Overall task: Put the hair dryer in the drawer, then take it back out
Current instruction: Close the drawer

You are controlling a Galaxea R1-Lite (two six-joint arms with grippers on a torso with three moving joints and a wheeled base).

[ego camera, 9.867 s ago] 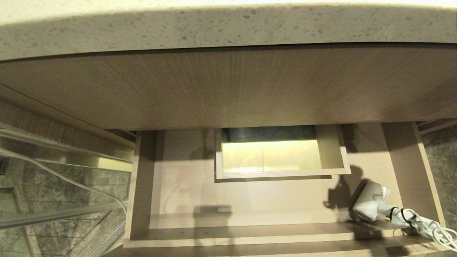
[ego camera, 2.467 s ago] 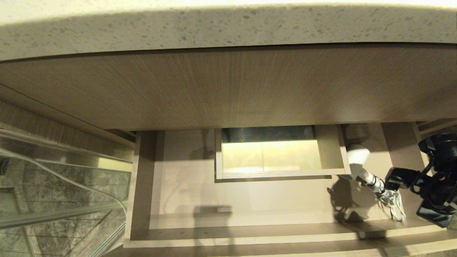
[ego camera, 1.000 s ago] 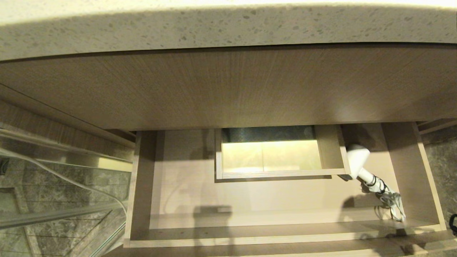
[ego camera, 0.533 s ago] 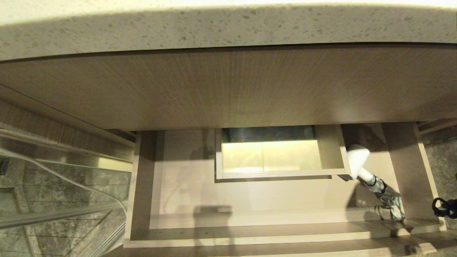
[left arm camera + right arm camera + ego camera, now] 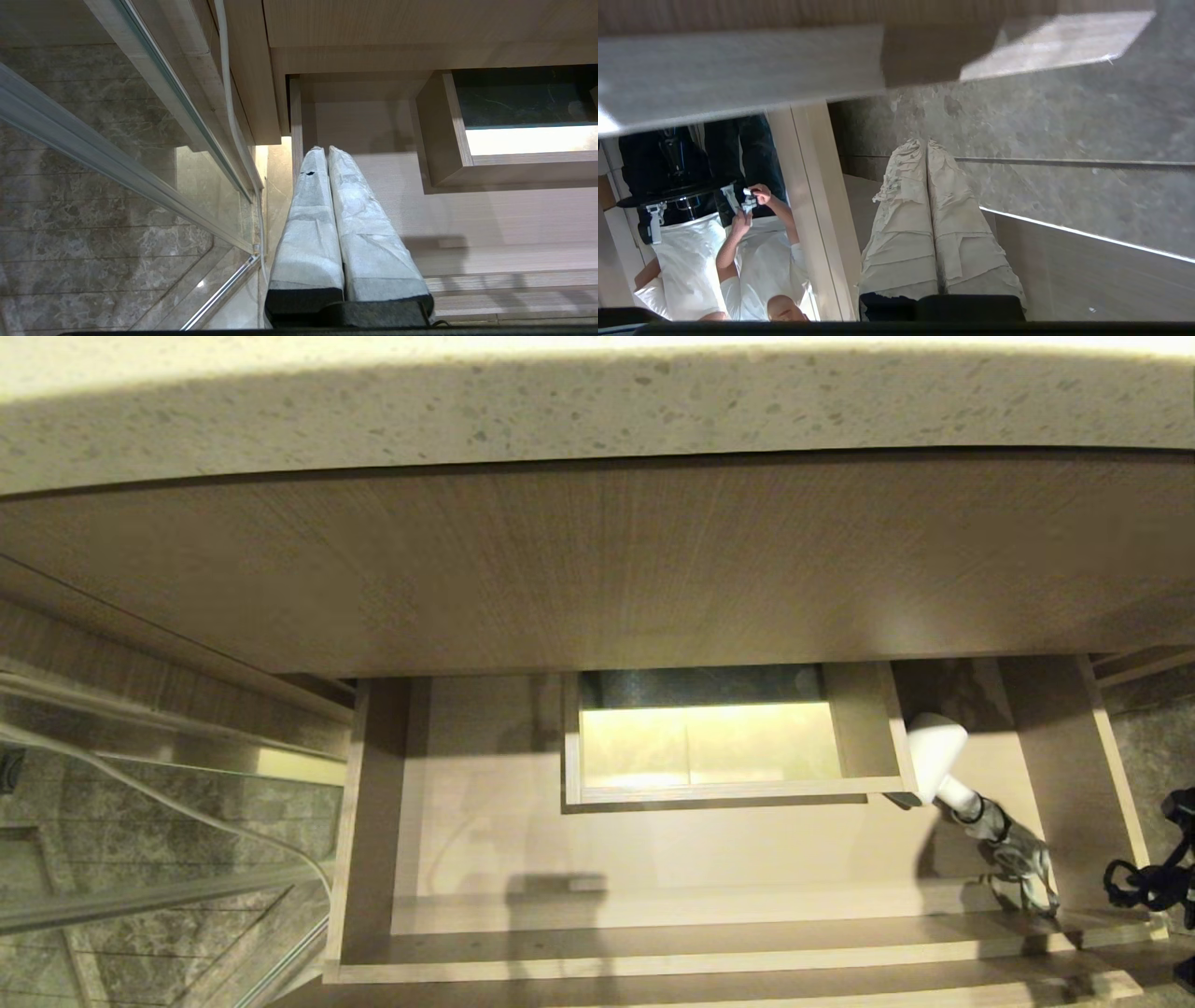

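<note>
1. Against the right wall of the boxed cut-out, inside the drawer [image 5: 523,840], lies the hair dryer [image 5: 936,753], head toward the cabinet, bundled cord trailing toward the drawer's front right corner.
2. A couple of seconds ago the right gripper was at the dryer's handle; it has since let go and left the drawer. The dryer has not shifted in the last second.
3. Only dark cabling and part of the right arm [image 5: 1153,882] now show at the head view's right edge, beyond the drawer's side wall; half a second ago less of it showed.
4. My reading: the first half of the task is done, and taking the dryer back out is what remains.
5. The right gripper [image 5: 927,144] has its padded fingers pressed together on nothing, pointing at a grey stone surface; the left gripper [image 5: 322,151] is parked over the drawer's left end, its fingers also together and empty.
6. Hard to make out: the right gripper itself is outside the head view, and neither wrist view shows the dryer. Its handle blends into the tangled cord, so a clear grasp point is hard to pick out.
7. A mirror in the right wrist view reflects a person [image 5: 752,247] in white holding a device.
</note>
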